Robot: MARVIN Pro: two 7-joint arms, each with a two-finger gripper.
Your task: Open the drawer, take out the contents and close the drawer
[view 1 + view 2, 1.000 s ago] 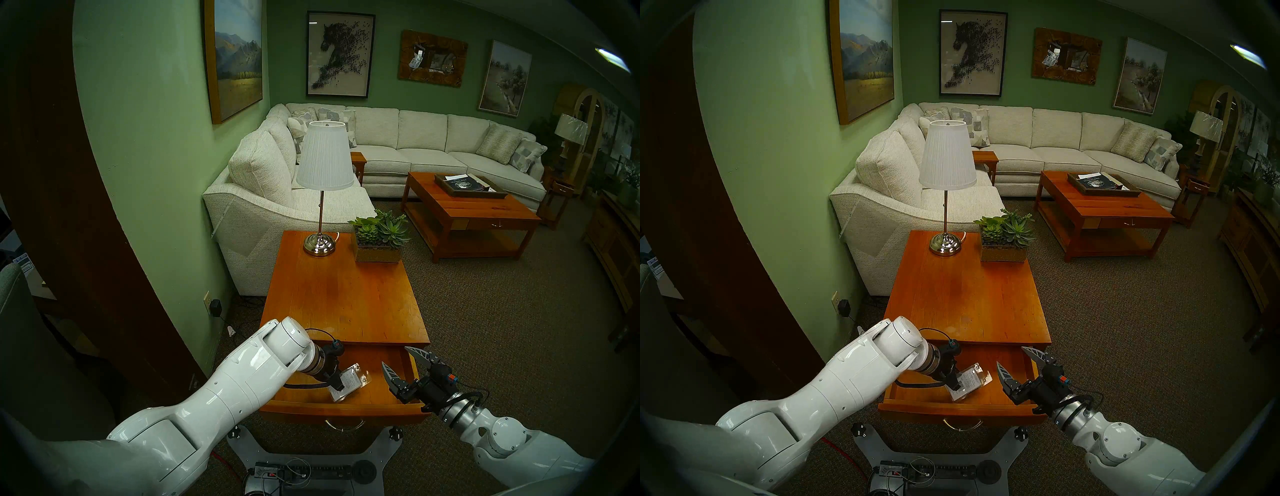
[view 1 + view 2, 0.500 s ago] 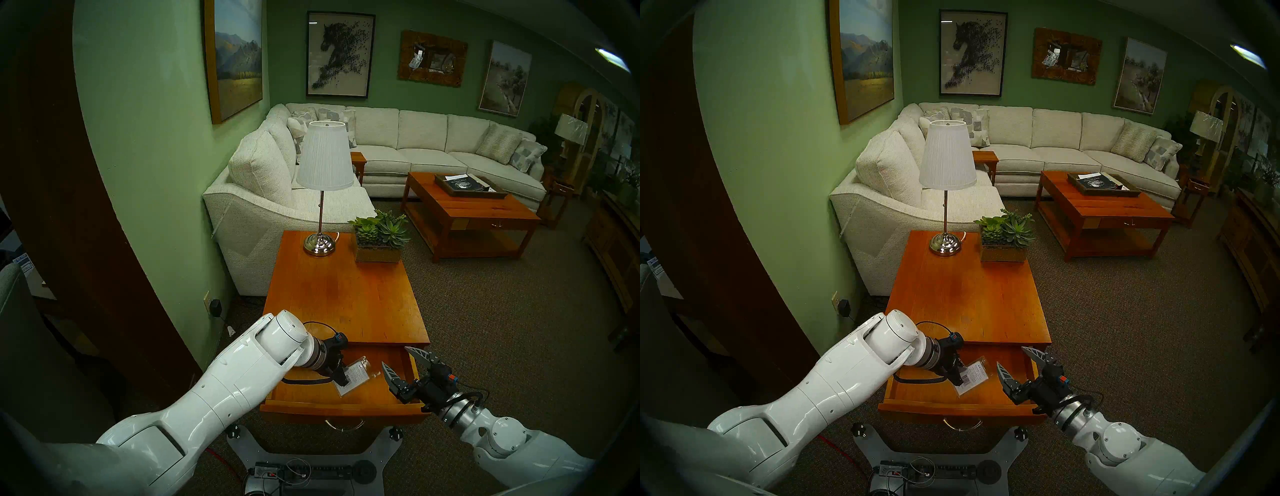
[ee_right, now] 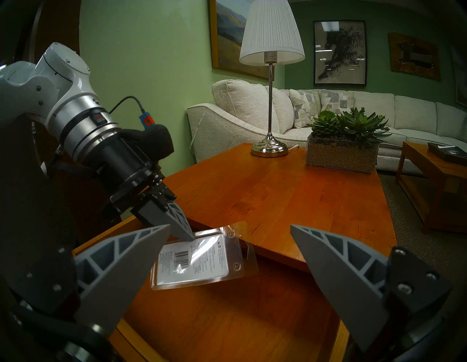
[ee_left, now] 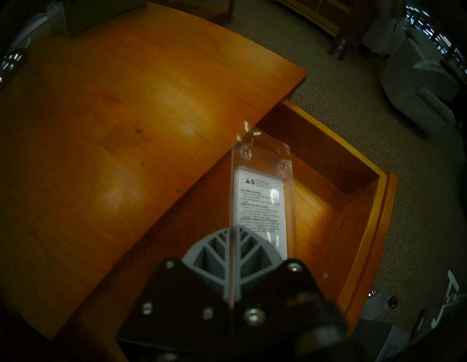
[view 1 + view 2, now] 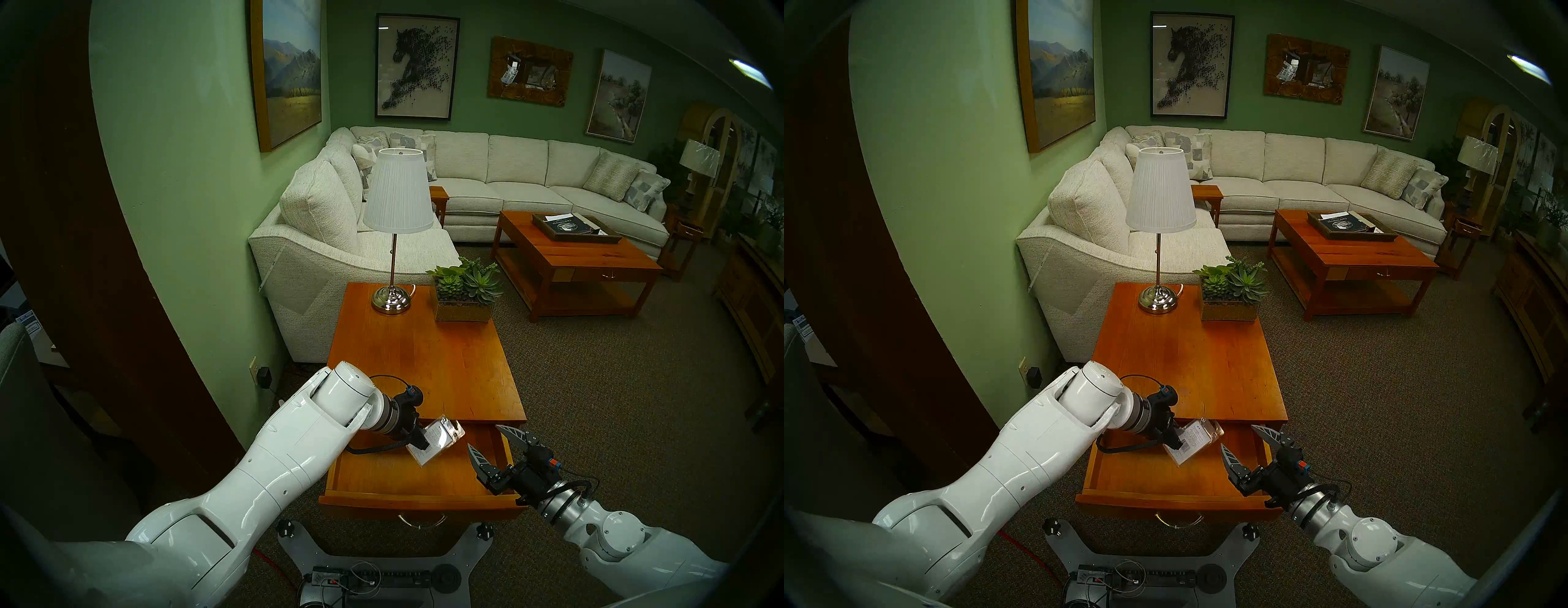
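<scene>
The orange-brown wooden drawer (image 5: 407, 479) of the end table (image 5: 424, 361) stands pulled out, its silver bail handle (image 5: 422, 521) at the front. My left gripper (image 5: 423, 443) is shut on the contents, a clear plastic packet (image 5: 439, 439) with a white barcode label, held in the air above the drawer near the tabletop's front edge. The right wrist view shows the packet (image 3: 199, 260) pinched at one end by the left fingers (image 3: 180, 225). In the left wrist view the packet (image 4: 261, 199) sticks out from the shut fingers (image 4: 217, 255). My right gripper (image 5: 494, 443) hangs open over the drawer's right side.
A lamp (image 5: 396, 229) and a succulent planter (image 5: 464, 293) stand at the far end of the end table. A white sofa (image 5: 339, 237) lies beyond, a coffee table (image 5: 572, 259) to the right. My base (image 5: 382, 569) sits under the drawer front.
My left gripper has lifted the packet up out of the drawer and carried it back toward the tabletop edge. The right arm has stayed still.
</scene>
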